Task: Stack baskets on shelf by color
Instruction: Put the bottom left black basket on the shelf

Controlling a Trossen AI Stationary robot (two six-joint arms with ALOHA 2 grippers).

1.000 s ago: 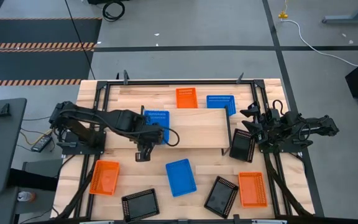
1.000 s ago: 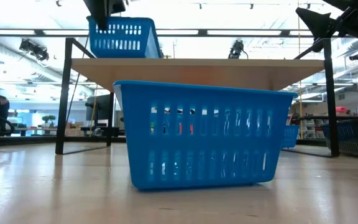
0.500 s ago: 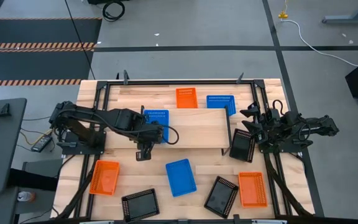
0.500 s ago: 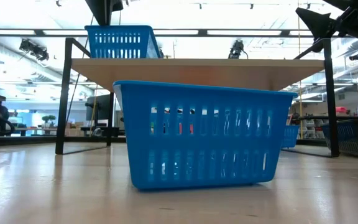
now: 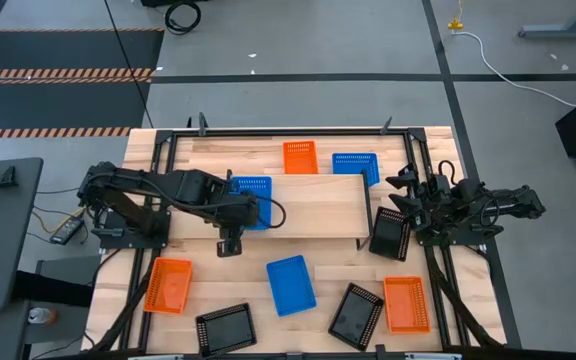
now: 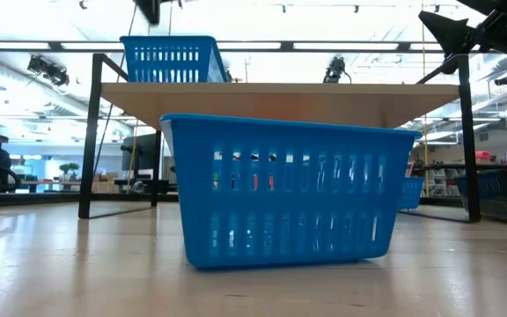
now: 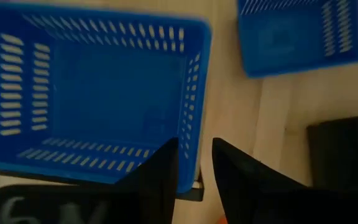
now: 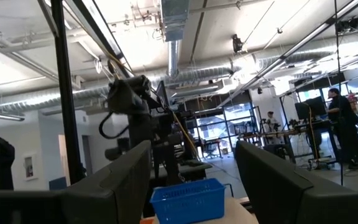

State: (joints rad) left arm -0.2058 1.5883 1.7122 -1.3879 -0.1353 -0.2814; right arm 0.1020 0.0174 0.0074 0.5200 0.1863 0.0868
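A blue basket (image 5: 253,187) stands flat on its base at the left end of the light-wood shelf (image 5: 318,205); the low view shows this basket (image 6: 172,59) on the shelf top (image 6: 324,92). My left gripper (image 5: 246,211) hovers just above its near wall. In the left wrist view its fingers (image 7: 196,149) are a little apart, over the basket's corner (image 7: 191,143), touching nothing. In the low view it (image 6: 152,7) is clear of the rim. My right gripper (image 5: 408,190) waits open at the table's right side, pointing level across it (image 8: 194,180).
On the table behind the shelf lie an orange basket (image 5: 300,157) and a blue one (image 5: 356,167). A black one (image 5: 390,233) sits by the shelf's right end. Nearer lie a blue (image 5: 290,285), two orange (image 5: 168,285) (image 5: 406,303) and two black (image 5: 225,328) (image 5: 356,315).
The blue basket, held raised and tilted over the shelf's left end, has come down and now stands level on the shelf. My left gripper has let go of it and risen a little.
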